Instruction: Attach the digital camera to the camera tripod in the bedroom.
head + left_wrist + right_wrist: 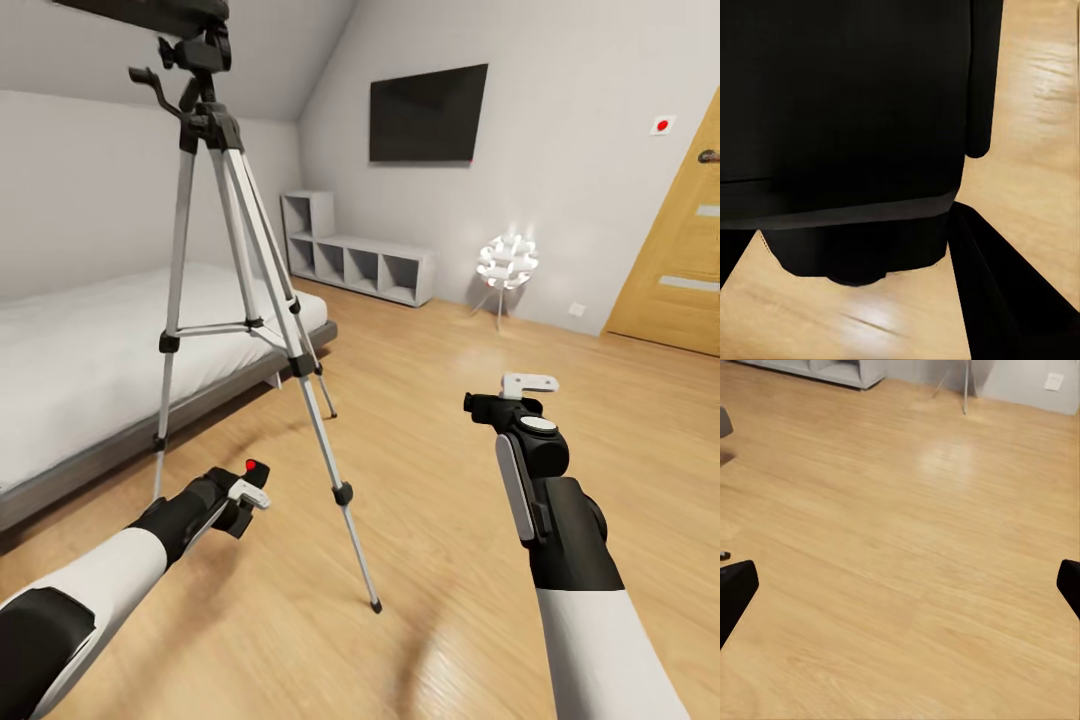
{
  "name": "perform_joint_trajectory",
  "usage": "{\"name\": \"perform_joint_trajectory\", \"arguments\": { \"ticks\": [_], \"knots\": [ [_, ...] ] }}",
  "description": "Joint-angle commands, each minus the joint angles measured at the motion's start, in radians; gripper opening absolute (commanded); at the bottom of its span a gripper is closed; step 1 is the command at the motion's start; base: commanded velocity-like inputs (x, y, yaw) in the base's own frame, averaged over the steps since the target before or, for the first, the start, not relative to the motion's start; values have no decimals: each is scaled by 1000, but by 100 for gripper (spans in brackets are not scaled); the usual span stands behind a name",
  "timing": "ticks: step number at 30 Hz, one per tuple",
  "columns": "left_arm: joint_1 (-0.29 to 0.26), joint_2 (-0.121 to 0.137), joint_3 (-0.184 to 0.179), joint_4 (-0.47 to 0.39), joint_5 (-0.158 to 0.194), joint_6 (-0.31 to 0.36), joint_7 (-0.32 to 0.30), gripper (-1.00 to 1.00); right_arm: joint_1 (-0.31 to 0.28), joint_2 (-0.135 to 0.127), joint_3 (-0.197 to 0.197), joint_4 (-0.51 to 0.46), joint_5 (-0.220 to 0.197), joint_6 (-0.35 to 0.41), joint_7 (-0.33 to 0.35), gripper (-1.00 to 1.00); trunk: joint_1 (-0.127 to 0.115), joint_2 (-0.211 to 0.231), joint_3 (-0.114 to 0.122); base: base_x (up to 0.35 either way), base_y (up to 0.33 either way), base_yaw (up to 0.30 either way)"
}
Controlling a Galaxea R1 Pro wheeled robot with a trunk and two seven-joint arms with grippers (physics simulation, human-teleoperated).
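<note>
The left claw (pixel 243 492) is clamped on the digital camera (pixel 847 127), a small black box with a red button on top. The camera tripod (pixel 245 300) stands just beyond it, silver-legged, on the light wood floor (pixel 450 330) beside the bed (pixel 90 350). The right claw (pixel 900 585) has its fingers wide apart.

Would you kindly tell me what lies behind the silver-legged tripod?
Behind the silver-legged tripod stands a grey bed with a white mattress against the pale wall. The legs cover thin strips of it; under the bed is dark.
</note>
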Motion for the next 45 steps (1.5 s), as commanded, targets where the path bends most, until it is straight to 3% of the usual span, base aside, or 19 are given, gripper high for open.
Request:
{"name": "perform_joint_trajectory", "arguments": {
  "ticks": [1, 3, 8, 15, 18, 28, 33, 45],
  "knots": [
    [4, 2, -5, 1, 0, -11, -5, -100, -1, 0, 1, -1, -1, 5, -5, 100, -1, 0, 5, 0, 0, 0],
    [27, 4, -4, 51, 14, -112, -4, -100, -1, 0, 1, 0, -1, 5, -4, 100, -1, 0, 16, 0, 0, 0],
    [35, 4, -3, 150, 70, -250, -3, -100, -1, 0, 1, 0, -1, 4, -2, 100, -4, 2, 43, 0, 0, 0],
    [37, 11, -3, 256, 216, -463, -1, -100, 1, 0, 1, 0, -2, 3, 0, 100, -7, 3, 81, 0, 0, 0],
    [38, 11, -4, 262, 239, -510, 0, -100, 1, 0, 1, 3, -2, 0, 0, 100, -8, 4, 98, 0, 0, 0],
    [41, -4, -4, 275, 293, -530, -1, -100, 1, 0, 1, 39, -2, -40, 0, 100, -13, 6, 153, 0, 0, 0],
    [41, -28, -4, 331, 299, -534, -4, -100, 1, 0, 1, 40, -2, -42, 0, 100, -13, 6, 159, 0, 0, 0],
    [41, -38, -3, 347, 300, -540, -5, -100, 1, 0, 1, 41, -2, -42, 0, 100, -13, 6, 160, -131, 0, 0]
  ]
}}
